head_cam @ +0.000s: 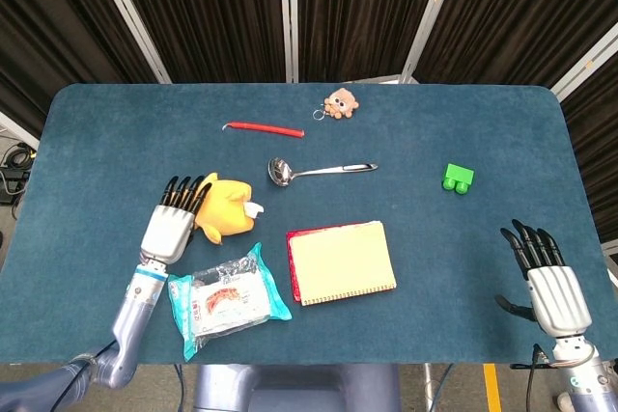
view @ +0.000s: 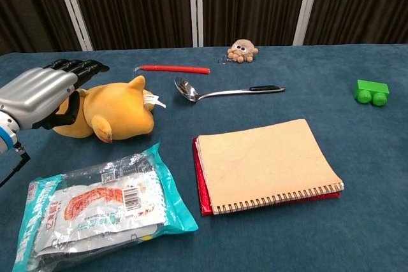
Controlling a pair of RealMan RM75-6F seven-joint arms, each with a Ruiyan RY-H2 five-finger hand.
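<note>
A yellow plush toy (head_cam: 228, 206) (view: 113, 110) lies on the blue table (head_cam: 463, 123) at the left. My left hand (head_cam: 174, 220) (view: 38, 93) sits right beside it on its left. The fingers (view: 76, 66) are stretched out straight above the toy's edge and the thumb touches its side, but nothing is gripped. My right hand (head_cam: 547, 280) hovers at the table's front right corner with its fingers spread and nothing in it. It is closest to a green block (head_cam: 458, 178) (view: 371, 92) and does not show in the chest view.
A teal snack packet (head_cam: 227, 302) (view: 95, 209) lies just in front of the plush. A spiral notebook (head_cam: 342, 260) (view: 268, 164) lies mid-front. Further back are a metal spoon (head_cam: 315, 171) (view: 223, 92), a red stick (head_cam: 263, 127) (view: 172, 69) and a small brown keychain toy (head_cam: 339, 103) (view: 242, 51).
</note>
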